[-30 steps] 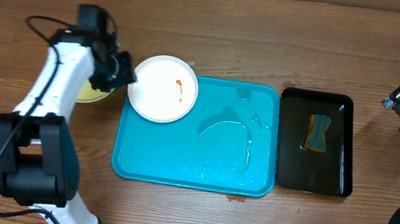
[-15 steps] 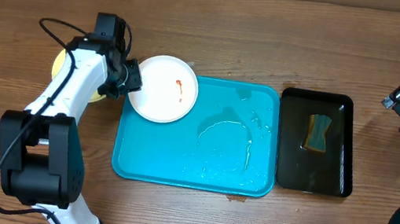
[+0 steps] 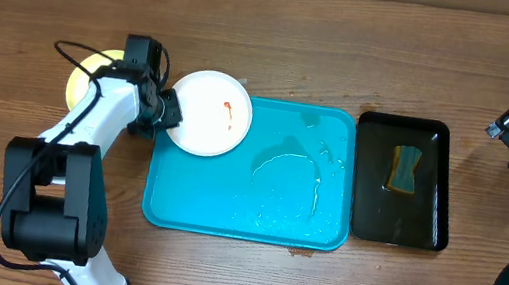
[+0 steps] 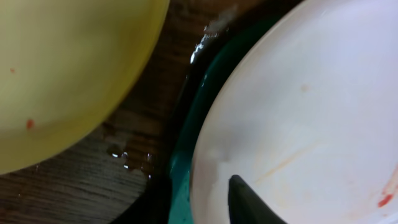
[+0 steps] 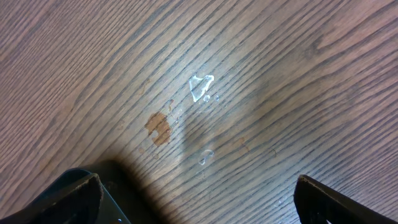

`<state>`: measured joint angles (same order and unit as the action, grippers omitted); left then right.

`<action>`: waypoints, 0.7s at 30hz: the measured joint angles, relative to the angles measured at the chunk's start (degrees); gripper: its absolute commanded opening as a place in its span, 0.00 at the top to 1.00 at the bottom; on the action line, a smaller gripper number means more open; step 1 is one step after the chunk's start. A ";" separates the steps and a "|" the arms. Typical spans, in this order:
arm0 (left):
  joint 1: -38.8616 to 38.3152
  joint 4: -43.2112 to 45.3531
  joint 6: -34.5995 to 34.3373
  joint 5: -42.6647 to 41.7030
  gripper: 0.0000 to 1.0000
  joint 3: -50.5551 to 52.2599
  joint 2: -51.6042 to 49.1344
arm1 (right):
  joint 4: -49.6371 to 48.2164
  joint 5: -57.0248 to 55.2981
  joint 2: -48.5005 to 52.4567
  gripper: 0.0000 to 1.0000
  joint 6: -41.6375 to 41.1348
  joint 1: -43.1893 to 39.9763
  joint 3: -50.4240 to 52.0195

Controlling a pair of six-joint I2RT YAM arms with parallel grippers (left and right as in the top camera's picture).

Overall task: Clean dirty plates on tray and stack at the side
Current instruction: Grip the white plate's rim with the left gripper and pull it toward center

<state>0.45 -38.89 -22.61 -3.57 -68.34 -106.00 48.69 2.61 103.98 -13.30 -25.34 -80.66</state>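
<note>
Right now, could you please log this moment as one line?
left gripper: at rim of white plate, grip unclear | right gripper: open, above table | white plate: red-smeared, overhanging turquoise tray corner | yellow plate: on table

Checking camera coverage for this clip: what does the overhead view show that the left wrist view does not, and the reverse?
Only overhead: the small black rectangular tray holding a yellow-green sponge, and the whole turquoise plastic tray. Only left wrist: water droplets on the wood and a tiny red speck on the pale yellow round plate. Both: that plate, and the white round plate with its red smear, lying over the turquoise tray's rim.
</note>
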 measured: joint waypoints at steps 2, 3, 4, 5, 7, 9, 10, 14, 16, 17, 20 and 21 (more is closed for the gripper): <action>0.00 0.00 -0.07 -0.09 0.96 1.16 0.00 | 0.00 0.00 0.00 0.00 -0.02 0.00 0.00; 0.00 -0.07 -0.46 -0.33 0.96 1.38 0.00 | 0.02 0.02 0.00 0.00 -0.02 0.00 0.00; 0.00 -0.02 -0.76 -0.70 0.96 1.46 0.00 | 0.00 0.00 0.00 0.00 0.02 0.00 0.00; 0.00 0.13 -0.90 -1.46 0.96 1.44 0.00 | 0.02 0.02 0.00 0.00 0.00 0.00 0.00; 0.00 -0.39 -0.87 -3.56 0.96 1.44 0.00 | 0.04 0.00 0.00 0.00 0.00 0.00 0.00; 0.00 -1.27 -0.83 -5.35 0.96 1.44 0.00 | 0.02 0.00 0.00 0.00 0.00 0.00 0.00; 0.00 -2.14 -0.81 -6.19 0.96 1.44 0.00 | 0.02 0.00 0.00 0.00 0.02 0.00 0.00; -0.85 -6.60 -0.81 -8.04 0.96 1.46 0.00 | 0.02 0.02 0.00 0.00 0.02 0.00 0.00; -2.16 -8.41 -0.81 -8.37 0.96 1.46 0.00 | 0.00 0.00 0.00 0.00 0.00 0.00 0.00; -2.95 -8.94 -0.81 -8.46 0.96 1.46 0.00 | 0.02 0.02 0.00 0.00 -0.02 0.00 0.00; -5.79 -10.49 -0.81 -8.83 0.93 1.46 0.00 | 0.00 0.02 0.00 0.00 0.00 0.00 0.00; -7.08 -11.02 -0.79 -8.87 0.90 1.46 0.00 | 0.00 0.02 0.00 0.00 0.00 -0.02 0.00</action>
<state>-6.63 -49.91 -23.40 -12.45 -66.87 -106.00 48.69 2.63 103.98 -13.30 -25.36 -80.66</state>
